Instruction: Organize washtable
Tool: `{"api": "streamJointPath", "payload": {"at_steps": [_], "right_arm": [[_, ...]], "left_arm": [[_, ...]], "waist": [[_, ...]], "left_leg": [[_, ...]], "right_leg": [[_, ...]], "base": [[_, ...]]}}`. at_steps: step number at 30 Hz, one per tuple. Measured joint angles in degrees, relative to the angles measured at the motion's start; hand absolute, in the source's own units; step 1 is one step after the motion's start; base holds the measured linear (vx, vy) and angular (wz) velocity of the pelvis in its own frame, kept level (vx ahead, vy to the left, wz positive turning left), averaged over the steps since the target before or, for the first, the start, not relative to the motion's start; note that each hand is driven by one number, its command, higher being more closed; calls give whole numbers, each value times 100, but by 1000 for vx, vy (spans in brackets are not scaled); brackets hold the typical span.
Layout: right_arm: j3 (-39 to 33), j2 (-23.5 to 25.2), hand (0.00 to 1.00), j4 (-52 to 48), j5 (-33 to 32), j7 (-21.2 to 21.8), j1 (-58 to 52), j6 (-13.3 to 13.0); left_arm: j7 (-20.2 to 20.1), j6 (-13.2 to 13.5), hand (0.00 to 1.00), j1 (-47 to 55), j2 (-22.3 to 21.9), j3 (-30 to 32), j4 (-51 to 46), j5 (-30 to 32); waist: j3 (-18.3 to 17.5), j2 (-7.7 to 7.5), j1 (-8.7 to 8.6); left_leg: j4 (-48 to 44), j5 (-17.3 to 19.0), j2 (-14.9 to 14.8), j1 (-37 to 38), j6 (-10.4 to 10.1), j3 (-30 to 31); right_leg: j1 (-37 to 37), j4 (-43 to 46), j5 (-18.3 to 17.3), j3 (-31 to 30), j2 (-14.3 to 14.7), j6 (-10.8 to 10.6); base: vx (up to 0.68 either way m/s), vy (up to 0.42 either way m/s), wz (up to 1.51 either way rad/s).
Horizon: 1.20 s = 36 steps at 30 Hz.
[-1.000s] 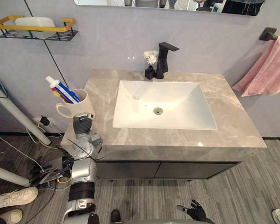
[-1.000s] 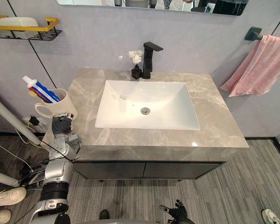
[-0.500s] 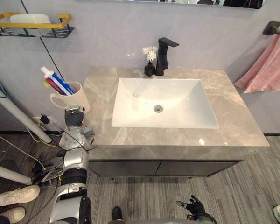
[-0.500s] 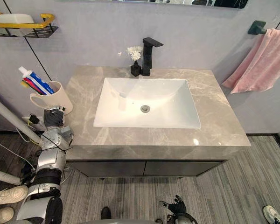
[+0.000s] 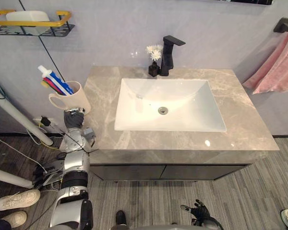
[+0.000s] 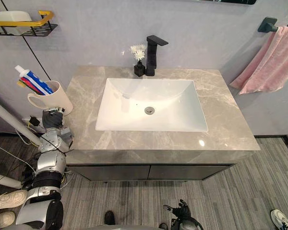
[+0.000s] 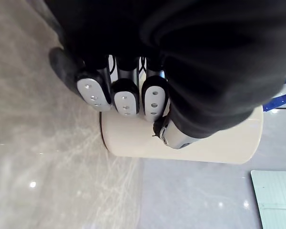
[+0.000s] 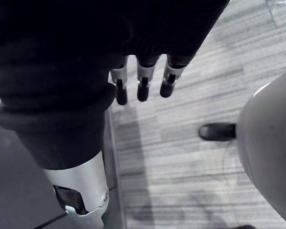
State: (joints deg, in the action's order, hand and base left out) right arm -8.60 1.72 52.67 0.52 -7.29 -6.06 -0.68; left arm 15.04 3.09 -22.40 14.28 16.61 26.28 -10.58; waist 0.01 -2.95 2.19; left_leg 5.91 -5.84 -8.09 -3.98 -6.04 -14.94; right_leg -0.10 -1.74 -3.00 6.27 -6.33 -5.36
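Cup [image 5: 71, 99], cream, carrying a toothpaste tube [image 5: 51, 79], nearly upright with its handle turned away from the sink [image 5: 182, 112]. It stands on the tabletop, at its left end beside the sink. The left hand [image 5: 75, 120] grasps the cup from the near side, low on its wall. In the left wrist view its fingers [image 7: 125, 98] curl round the cream wall, and the thumb lies against the same wall. The left arm rises almost straight up along the cabinet's left side, with the wrist in front of the cup. Step in hand, as judged: placement of the cup on the tabletop, with release not yet made. The destination appears to be the spot on the tabletop to the left of the sink. The next move calls for opening the fingers and drawing the hand back from the standing cup. The right hand [image 5: 198, 211] hangs low over the floor, well apart from the work, with its fingers [image 8: 143, 83] straight and relaxed and nothing held. Tap [image 5: 169, 52] and towel [image 5: 273, 76] lie outside the action.
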Motion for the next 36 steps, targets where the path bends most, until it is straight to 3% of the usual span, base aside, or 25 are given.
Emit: {"api": "streamJointPath", "payload": {"at_steps": [12, 19, 28, 36], "right_arm": [[36, 6, 0, -12, 4, 15, 12, 0], [72, 5, 0, -16, 3, 42, -12, 0], [77, 2, 0, -16, -4, 123, -71, -7], [72, -50, 0, -3, -24, 121, -102, -16]], "left_arm": [[37, -63, 100, 618, -107, 210, -689, 190], [157, -188, 100, 772, -76, 630, -779, 189], [181, -411, 100, 381, 534, 629, 52, 228], [175, -414, 100, -307, 664, 532, 555, 229]], "waist": [[14, -6, 12], [13, -7, 13], [14, -47, 15], [49, -59, -12]], "left_leg": [[1, 10, 15, 56, 0, 39], [1, 16, 9, 74, 1, 26], [0, 24, 6, 35, -3, 0], [-1, 29, 8, -24, -8, 2]], "right_leg": [[109, -27, -14, 68, -15, -18], [142, -40, -13, 87, -15, -18], [78, -38, -13, 52, -14, -18], [-21, -24, -13, -9, -7, -18]], "base": [[1, -3, 2], [0, 0, 0], [0, 0, 0], [0, -1, -3]]}}
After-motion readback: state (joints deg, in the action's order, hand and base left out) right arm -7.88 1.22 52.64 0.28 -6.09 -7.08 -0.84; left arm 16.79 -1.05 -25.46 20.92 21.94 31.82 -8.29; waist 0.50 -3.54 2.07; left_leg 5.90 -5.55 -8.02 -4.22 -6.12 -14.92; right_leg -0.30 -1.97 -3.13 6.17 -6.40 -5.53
